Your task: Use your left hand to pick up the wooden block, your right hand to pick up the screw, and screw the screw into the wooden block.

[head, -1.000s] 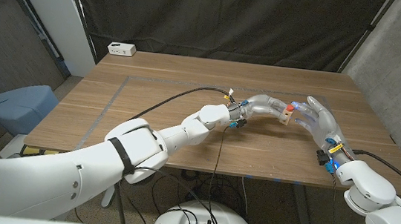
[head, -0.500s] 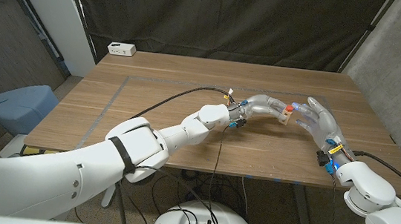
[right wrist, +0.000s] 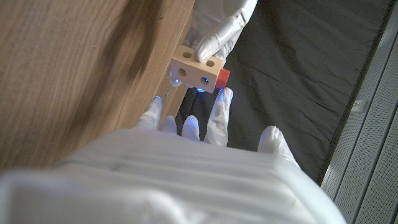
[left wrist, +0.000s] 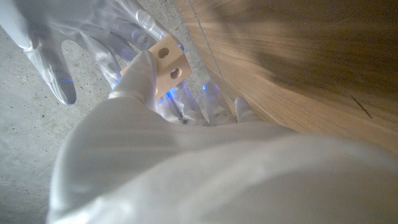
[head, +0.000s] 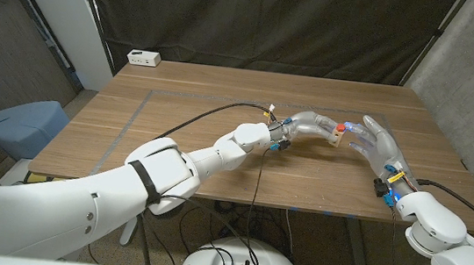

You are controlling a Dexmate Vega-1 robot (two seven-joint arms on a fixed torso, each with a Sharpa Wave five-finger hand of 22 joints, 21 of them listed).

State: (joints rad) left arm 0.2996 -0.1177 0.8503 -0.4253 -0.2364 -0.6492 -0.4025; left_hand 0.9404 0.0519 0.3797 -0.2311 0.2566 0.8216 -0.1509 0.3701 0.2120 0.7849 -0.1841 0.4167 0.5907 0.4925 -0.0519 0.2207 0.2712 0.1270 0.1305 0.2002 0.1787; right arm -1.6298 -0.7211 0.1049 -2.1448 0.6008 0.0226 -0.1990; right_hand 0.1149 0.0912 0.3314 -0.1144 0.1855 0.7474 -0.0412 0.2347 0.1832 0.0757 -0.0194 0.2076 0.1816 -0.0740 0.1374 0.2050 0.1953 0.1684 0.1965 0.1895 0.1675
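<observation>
Above the wooden table point(head: 180, 82), the left hand point(head: 308, 125) holds the pale, drilled wooden block point(head: 336, 138) in its fingertips. The right hand point(head: 374, 140), fingers spread, meets the block at the red-headed screw point(head: 342, 126); whether it grips the largely hidden screw cannot be told.

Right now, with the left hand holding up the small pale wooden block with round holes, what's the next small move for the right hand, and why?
Probably close the right hand's fingertips on the red screw head and twist it. The left hand holds the small pale wooden block with round holes above the wooden table, and the red head pokes out at the block's side. The right fingertips sit right at the block, and whether they grip the screw is unclear.
</observation>
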